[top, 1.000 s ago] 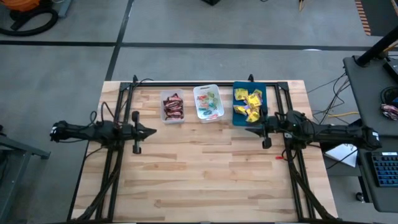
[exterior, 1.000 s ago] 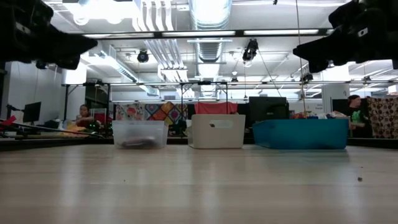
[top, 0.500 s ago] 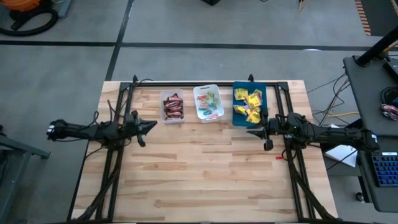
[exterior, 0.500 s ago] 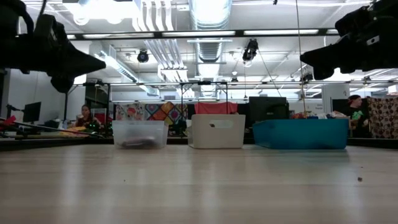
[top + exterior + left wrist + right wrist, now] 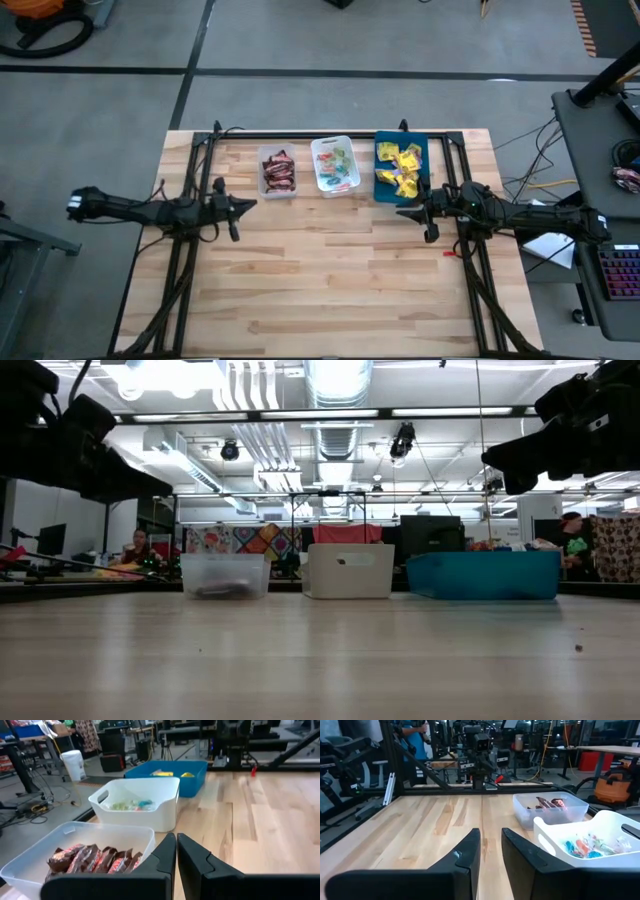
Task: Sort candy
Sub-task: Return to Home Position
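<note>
We see the candy [image 5: 338, 172] sorted into three trays along one edge of the worktop [image 5: 330, 280]: dark red-brown bars [image 5: 277, 172] in the clear tray [image 5: 261, 175], jelly pieces [image 5: 131, 805] in the white tray [image 5: 335, 140], and yellow packets [image 5: 400, 167] in the blue tray [image 5: 424, 150]. We judge them light, crinkly and slippery, best pinched across the wrapper's middle. The left claw [image 5: 245, 205], pressed together and empty, hangs near the clear tray. The right claw [image 5: 408, 211], slightly spread and empty, hangs near the blue tray.

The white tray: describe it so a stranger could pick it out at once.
On the wooden table, three trays stand in a row along the far edge. The white tray is the middle one, between the clear tray of dark red-brown bars and the blue tray of yellow packets. It alone has opaque white walls and holds small teal, green and red pieces.
</note>
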`<state>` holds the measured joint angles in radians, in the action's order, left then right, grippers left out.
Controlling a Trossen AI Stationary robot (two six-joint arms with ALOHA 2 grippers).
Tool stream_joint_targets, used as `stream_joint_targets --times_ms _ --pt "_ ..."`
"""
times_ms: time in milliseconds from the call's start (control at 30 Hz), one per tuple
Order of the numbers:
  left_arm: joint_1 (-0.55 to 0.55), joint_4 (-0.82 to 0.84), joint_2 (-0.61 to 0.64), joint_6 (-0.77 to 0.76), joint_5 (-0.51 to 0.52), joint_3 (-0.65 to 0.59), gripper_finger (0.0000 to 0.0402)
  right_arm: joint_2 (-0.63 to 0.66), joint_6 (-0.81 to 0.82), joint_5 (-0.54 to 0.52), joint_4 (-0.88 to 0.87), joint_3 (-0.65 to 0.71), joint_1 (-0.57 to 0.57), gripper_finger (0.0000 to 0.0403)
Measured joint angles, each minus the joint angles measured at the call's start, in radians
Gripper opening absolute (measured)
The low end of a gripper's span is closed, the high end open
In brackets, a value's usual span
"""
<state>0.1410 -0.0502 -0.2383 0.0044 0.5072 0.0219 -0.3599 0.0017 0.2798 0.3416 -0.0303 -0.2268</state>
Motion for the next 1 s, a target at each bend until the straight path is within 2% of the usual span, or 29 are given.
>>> stream_joint_targets --times_ms 167,333,600,1000 --pt "0.000 0.000 -0.030 0.001 0.000 0.000 0.0000 -0.001 -0.001 0.000 -0.001 0.000 0.002 0.0074" --pt "0.000 -0.001 -0.049 0.002 0.000 0.000 0.0000 0.020 -0.006 -0.016 -0.017 0.000 0.055 0.0068" --pt "0.000 -0.001 -0.070 0.002 0.000 0.000 0.0000 0.156 -0.062 -0.018 -0.057 0.002 0.146 0.0078" --pt "0.000 -0.001 -0.087 0.002 -0.001 0.000 0.0000 0.354 -0.156 -0.018 -0.188 0.017 0.198 0.0072"
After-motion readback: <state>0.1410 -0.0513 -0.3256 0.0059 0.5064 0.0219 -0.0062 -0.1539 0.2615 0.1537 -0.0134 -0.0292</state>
